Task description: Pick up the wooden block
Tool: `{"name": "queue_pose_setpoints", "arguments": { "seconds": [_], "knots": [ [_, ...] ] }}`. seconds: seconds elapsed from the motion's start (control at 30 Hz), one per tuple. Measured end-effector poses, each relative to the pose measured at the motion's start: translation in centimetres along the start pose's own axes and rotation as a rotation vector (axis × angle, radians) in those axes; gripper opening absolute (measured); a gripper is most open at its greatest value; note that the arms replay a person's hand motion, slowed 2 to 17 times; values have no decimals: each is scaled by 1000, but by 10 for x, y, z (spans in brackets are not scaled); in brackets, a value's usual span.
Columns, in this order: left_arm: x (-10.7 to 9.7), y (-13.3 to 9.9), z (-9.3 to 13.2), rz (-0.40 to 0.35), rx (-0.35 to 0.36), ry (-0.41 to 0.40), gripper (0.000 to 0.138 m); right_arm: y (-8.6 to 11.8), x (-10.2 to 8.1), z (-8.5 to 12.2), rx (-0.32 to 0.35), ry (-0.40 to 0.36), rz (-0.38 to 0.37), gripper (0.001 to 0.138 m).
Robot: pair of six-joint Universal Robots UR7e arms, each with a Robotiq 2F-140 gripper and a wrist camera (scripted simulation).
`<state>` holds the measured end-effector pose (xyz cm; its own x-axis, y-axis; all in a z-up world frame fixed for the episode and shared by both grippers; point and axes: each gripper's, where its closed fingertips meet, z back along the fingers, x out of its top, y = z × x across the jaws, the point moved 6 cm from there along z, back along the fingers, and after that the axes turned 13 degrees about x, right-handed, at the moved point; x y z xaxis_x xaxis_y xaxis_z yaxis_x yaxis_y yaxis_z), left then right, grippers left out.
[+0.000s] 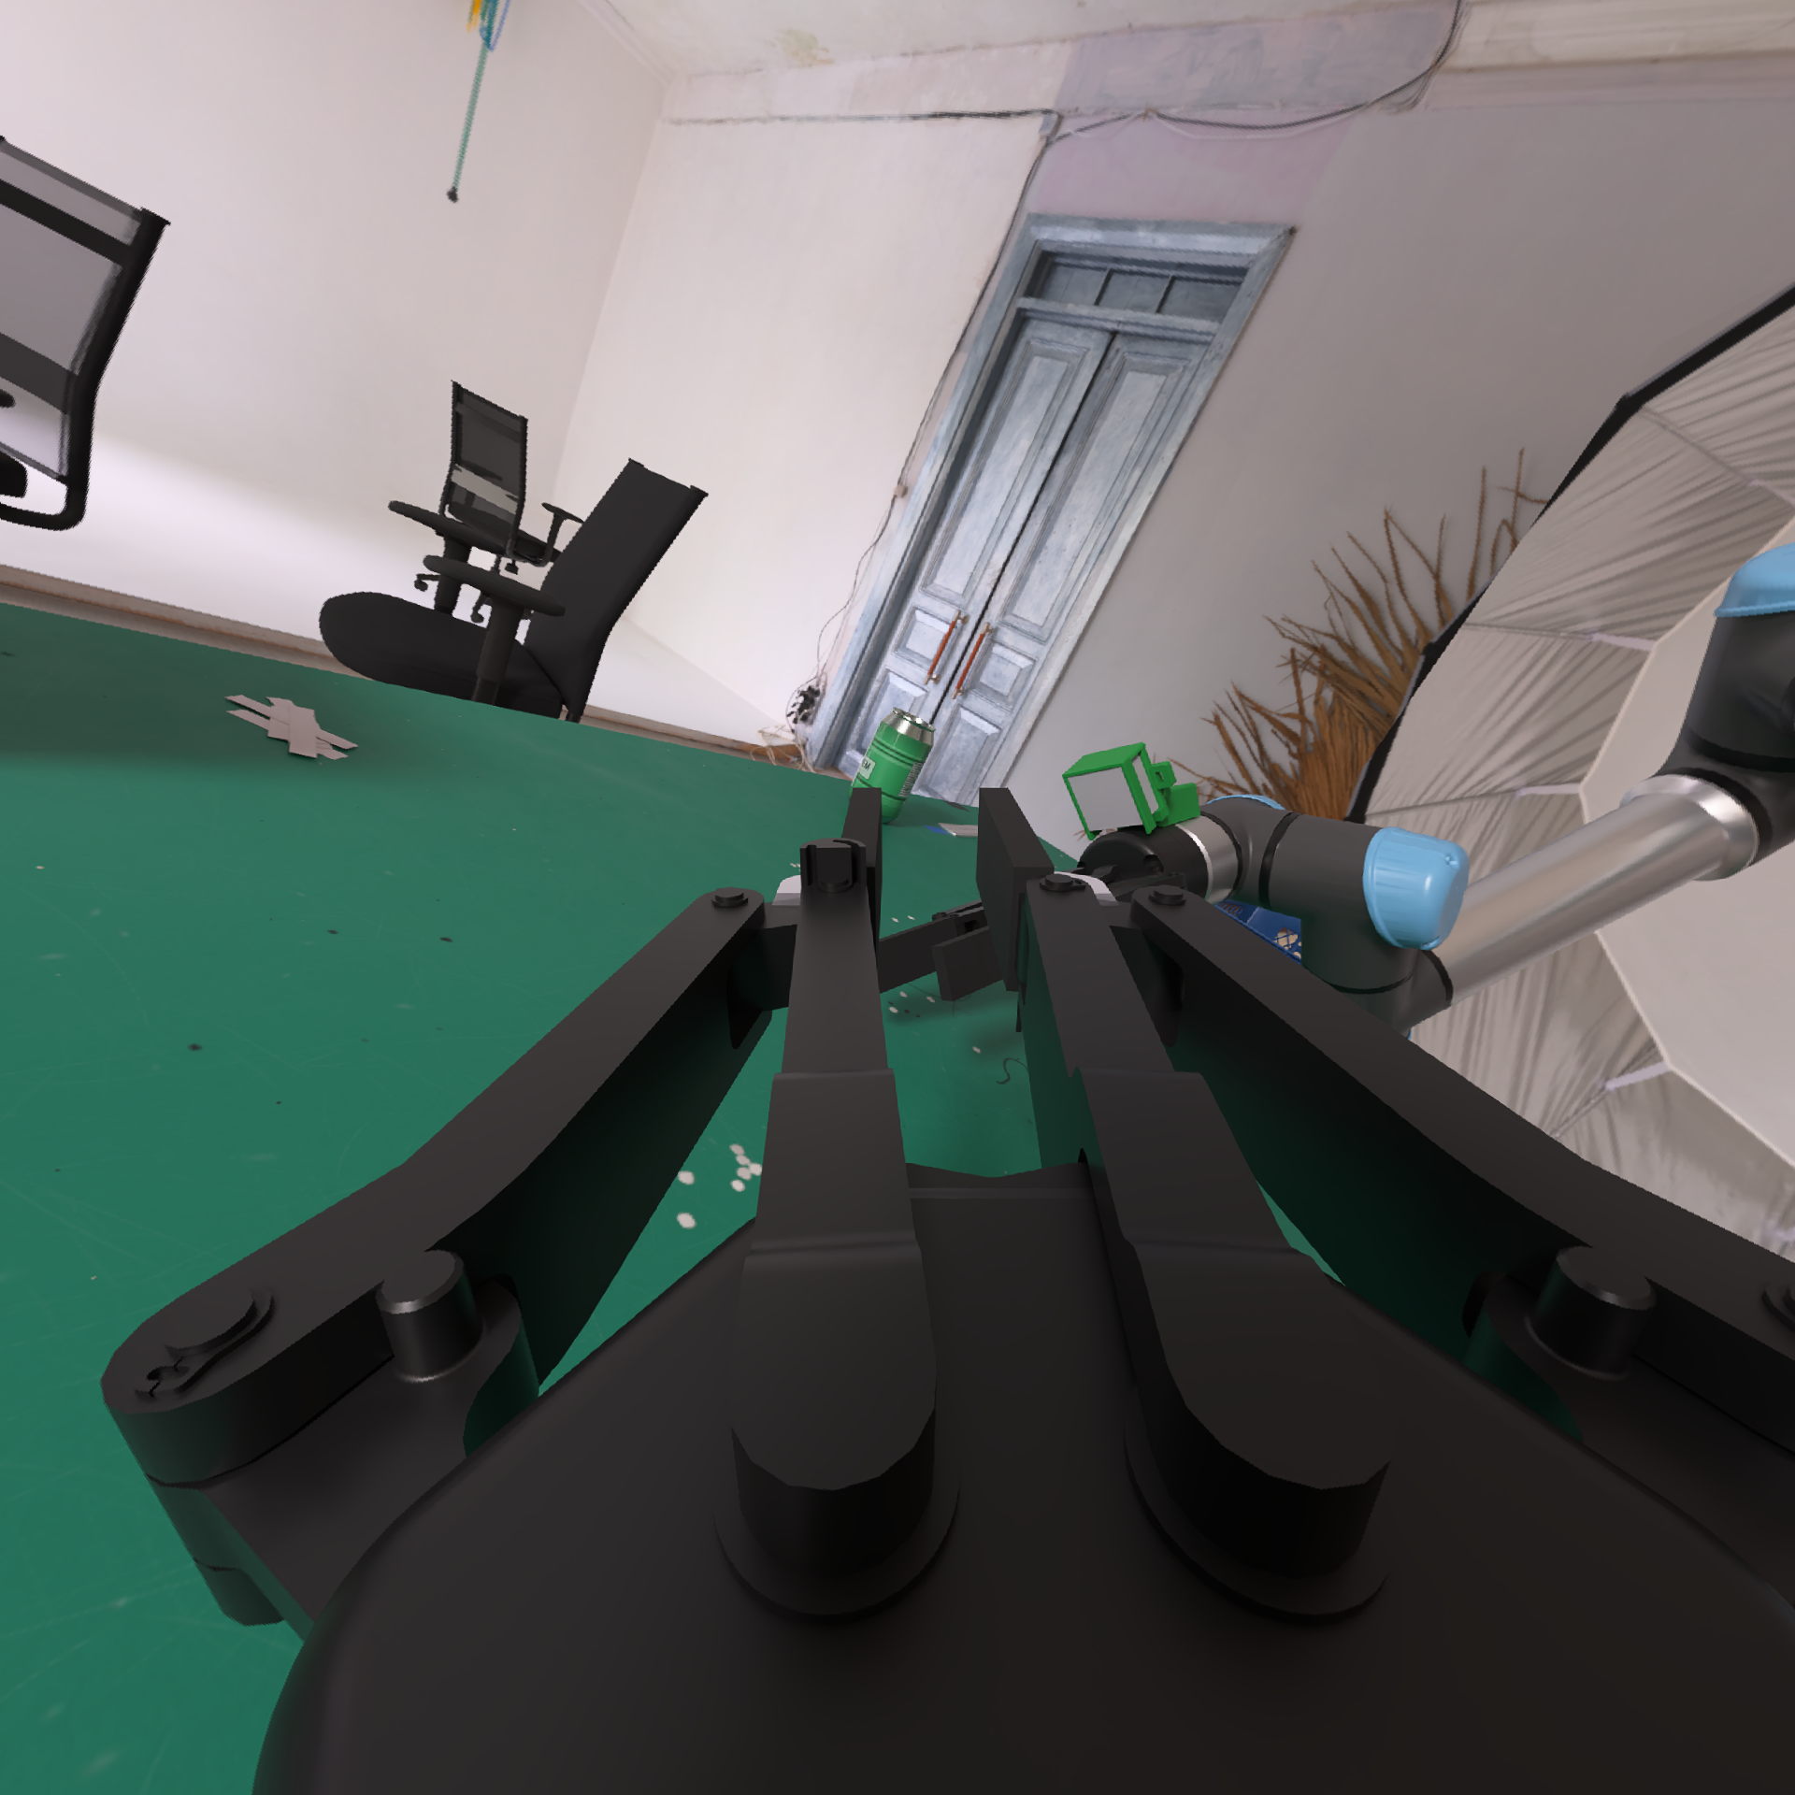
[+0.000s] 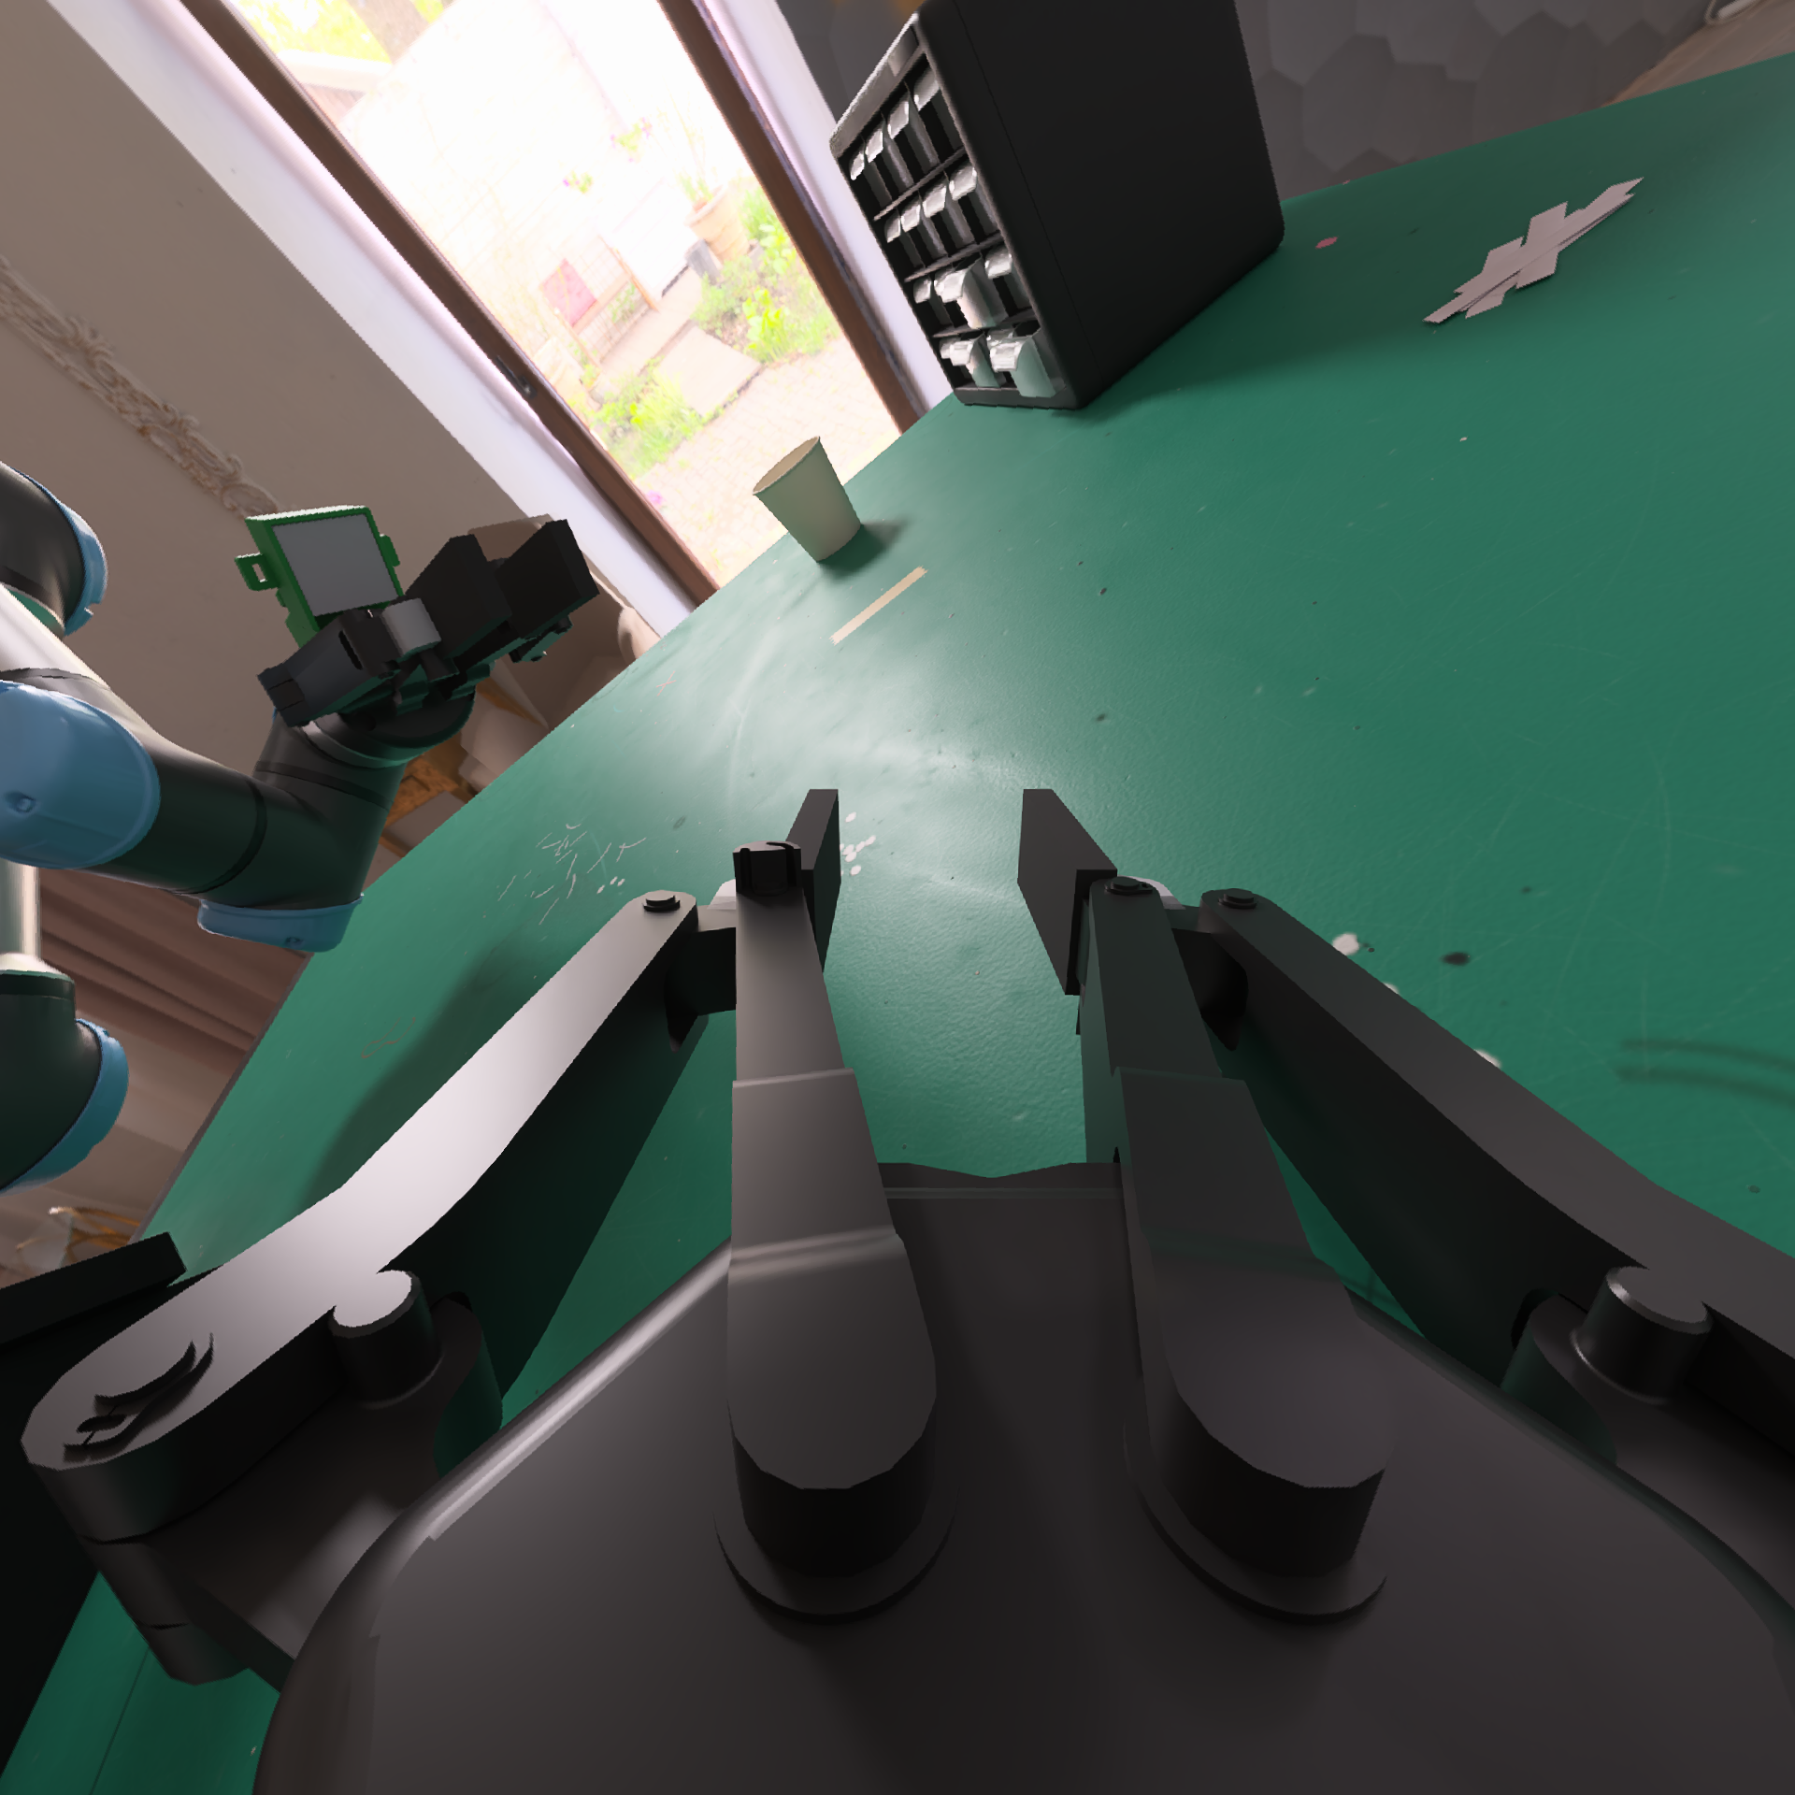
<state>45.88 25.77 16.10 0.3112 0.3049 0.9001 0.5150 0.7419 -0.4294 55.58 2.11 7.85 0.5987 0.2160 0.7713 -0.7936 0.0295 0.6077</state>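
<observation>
The wooden block [image 2: 879, 604] is a thin pale strip lying flat on the green table [image 2: 1263, 728], next to a paper cup. It shows only in the right wrist view. My right gripper [image 2: 928, 835] is open and empty, low over the table, with the block well ahead and slightly left of its fingertips. My left gripper [image 1: 928, 826] is open with a narrower gap, empty, and held above the table. The right gripper also shows in the left wrist view [image 1: 957, 957], just beyond the left fingers. The left gripper shows at the far left of the right wrist view [image 2: 515, 583], off the table's edge.
A paper cup [image 2: 811, 500] stands just beyond the block near the table edge. A black drawer cabinet [image 2: 1059, 194] stands farther back. A flat grey cross-shaped piece [image 2: 1535, 253] lies at the far right. A green can [image 1: 898, 753] and a blue box [image 1: 1263, 923] sit near the right arm.
</observation>
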Motion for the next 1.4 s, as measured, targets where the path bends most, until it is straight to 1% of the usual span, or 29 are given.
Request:
{"name": "queue_pose_setpoints", "arguments": {
  "seconds": [0.23,0.63,0.9,1.03,1.2,1.3,1.4],
  "knots": [
    [1,2,3,-21,24,1,27,0,-1,-2,-3,19,6,50],
    [-2,6,4,-27,52,22,27,1,-2,-4,6,48,20,51],
    [-5,-1,0,-37,38,37,27,10,-1,0,9,81,69,56],
    [-9,-6,-6,-37,18,51,27,20,0,9,-4,100,101,57],
    [-17,-12,-15,-41,-4,85,27,36,-2,27,-32,121,144,58],
    [-22,-16,-20,-49,-16,109,27,45,-9,41,-62,146,166,59],
    [-27,-20,-25,-60,-25,131,27,51,-20,55,-97,180,179,59]
  ]
}}
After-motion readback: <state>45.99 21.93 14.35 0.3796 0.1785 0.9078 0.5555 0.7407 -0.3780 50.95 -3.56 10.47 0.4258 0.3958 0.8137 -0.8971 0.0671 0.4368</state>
